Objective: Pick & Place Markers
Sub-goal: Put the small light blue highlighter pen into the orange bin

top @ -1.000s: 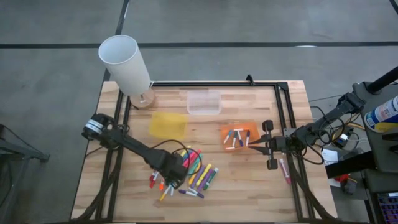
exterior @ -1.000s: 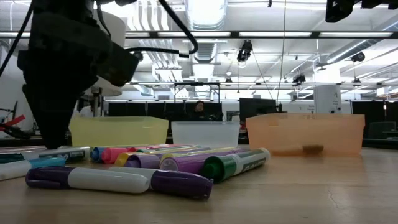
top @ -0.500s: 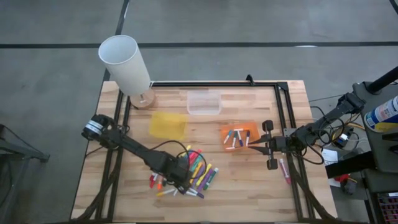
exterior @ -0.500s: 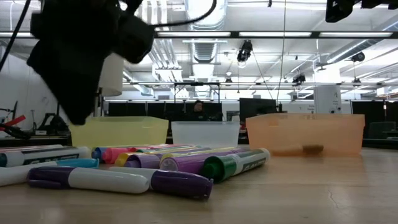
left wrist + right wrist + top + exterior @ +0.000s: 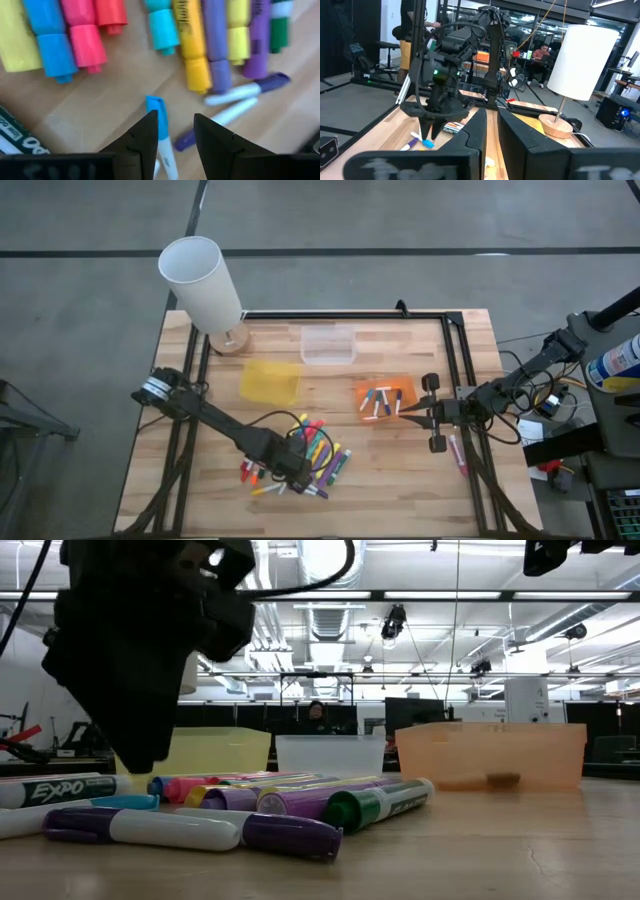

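1. landmark: the orange tray (image 5: 385, 397), mid-table toward the right.
2. the right gripper (image 5: 415, 411) sits just beside the tray's right edge, its fingers nearly together, closing off that side.
3. well to the tray's left and nearer the front edge, the pile of markers (image 5: 318, 455) covers the wood; the left gripper (image 5: 297, 470) hangs just above it, fingers (image 5: 145, 137) slightly parted with a blue-capped marker (image 5: 159, 125) showing between them.
4. between pile and tray lies bare wood.
5. behind the tray stands the clear tray (image 5: 328, 344); left of it the yellow tray (image 5: 270, 381), with open board between them.
6. the lamp (image 5: 205, 290) takes up the far left corner, tall.
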Available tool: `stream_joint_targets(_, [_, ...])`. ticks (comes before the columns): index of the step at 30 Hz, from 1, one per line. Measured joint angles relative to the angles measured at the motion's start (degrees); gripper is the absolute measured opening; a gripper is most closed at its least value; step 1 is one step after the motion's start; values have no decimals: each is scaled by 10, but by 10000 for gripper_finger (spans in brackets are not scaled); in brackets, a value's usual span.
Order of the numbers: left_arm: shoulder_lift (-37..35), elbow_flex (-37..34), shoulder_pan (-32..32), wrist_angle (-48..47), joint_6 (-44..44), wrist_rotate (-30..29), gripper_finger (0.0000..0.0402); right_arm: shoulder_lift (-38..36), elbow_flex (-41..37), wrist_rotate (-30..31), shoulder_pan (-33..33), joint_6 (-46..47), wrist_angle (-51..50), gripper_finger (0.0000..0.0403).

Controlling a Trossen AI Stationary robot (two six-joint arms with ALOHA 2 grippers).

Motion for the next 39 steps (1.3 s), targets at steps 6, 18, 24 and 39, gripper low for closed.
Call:
stream_joint_targets(6, [22, 0, -10, -7, 6, -10, 131, 0, 0, 0, 0, 0, 0, 43])
stream_joint_targets(18, [65, 2, -15, -38, 52, -26, 111, 0, 0, 0, 0, 0, 0, 43])
stream_joint_targets(24, [54, 2, -11, -38, 83, -25, 25, 0, 0, 0, 0, 0, 0, 43])
stream_joint_targets(39, [-19, 75, 37, -144, 154, -72, 28, 0, 0, 0, 0, 0, 0, 43])
